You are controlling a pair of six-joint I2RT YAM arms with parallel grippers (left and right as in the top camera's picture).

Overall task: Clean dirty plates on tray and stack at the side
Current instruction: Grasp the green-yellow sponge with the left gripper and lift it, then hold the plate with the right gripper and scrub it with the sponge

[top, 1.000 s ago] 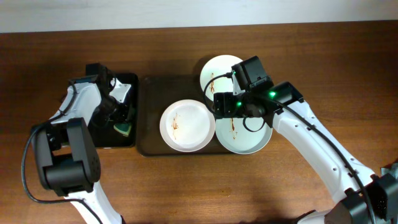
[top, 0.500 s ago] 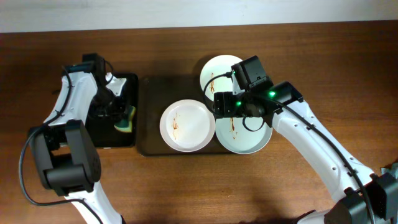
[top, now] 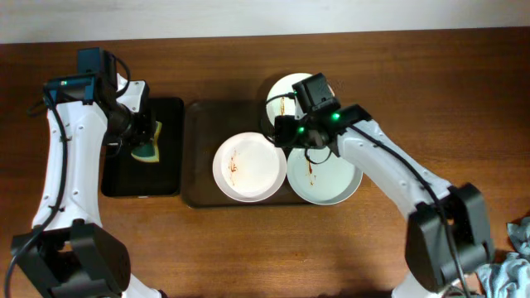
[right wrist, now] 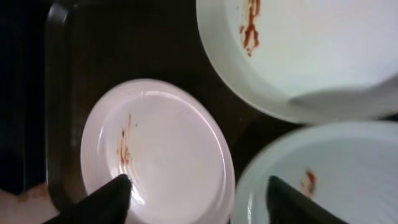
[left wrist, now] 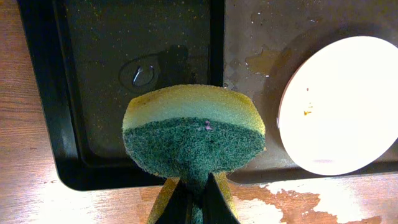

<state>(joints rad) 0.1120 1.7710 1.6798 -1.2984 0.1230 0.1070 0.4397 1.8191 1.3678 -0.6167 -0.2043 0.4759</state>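
Note:
Three white dirty plates lie on the brown tray (top: 197, 186): a left one (top: 249, 166), a right one (top: 325, 178) and a back one (top: 290, 93), each with a brown smear. My left gripper (top: 142, 142) is shut on a green and yellow sponge (top: 150, 151), held above the black tray; the left wrist view shows the sponge (left wrist: 193, 130) pinched between the fingers. My right gripper (top: 283, 136) is open and empty, hovering above the gap between the three plates. In the right wrist view its fingers (right wrist: 112, 199) straddle the left plate's (right wrist: 155, 155) right rim.
The smaller black tray (top: 170, 178) lies left of the brown tray, wet and speckled in the left wrist view (left wrist: 93, 74). A crumpled cloth (top: 517, 240) lies at the table's right edge. Bare wood tabletop (top: 447, 99) surrounds both trays.
My left gripper has lifted the sponge off the black tray and moved back and left with it. My right gripper has shifted a little left and back over the plates.

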